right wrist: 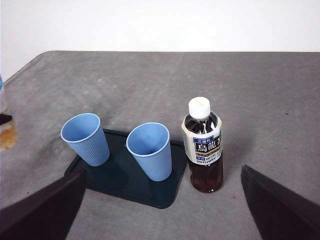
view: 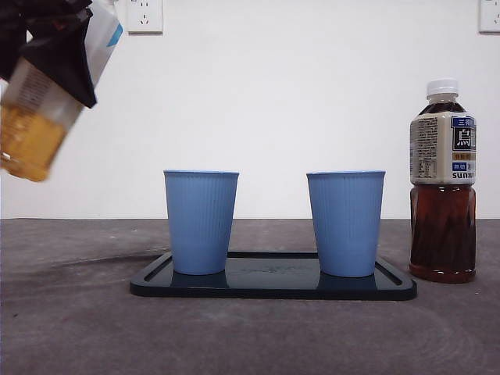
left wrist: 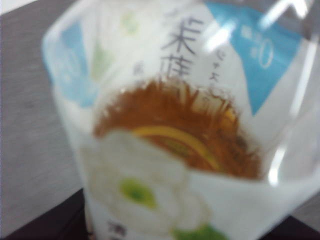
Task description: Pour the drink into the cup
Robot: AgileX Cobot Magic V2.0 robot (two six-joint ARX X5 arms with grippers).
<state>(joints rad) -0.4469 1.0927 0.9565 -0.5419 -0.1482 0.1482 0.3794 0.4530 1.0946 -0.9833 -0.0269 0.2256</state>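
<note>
White wall sockets [view: 144,16] (another at the far corner), grey table [view: 70,328], dark tray [view: 273,285].

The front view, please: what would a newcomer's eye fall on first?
A tilted bottle of amber drink, held high at the left by the left gripper. Below, two blue cups stand on a dark tray, with a capped dark tea bottle upright beside its right end.

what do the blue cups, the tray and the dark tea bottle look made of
Blue cups: likely matte plastic, finely ribbed walls. Tray: dark, glossy, probably plastic, since it mirrors the cups. Dark tea bottle: clear plastic by the look, tea visible through it, with a printed label and white screw cap.
</note>
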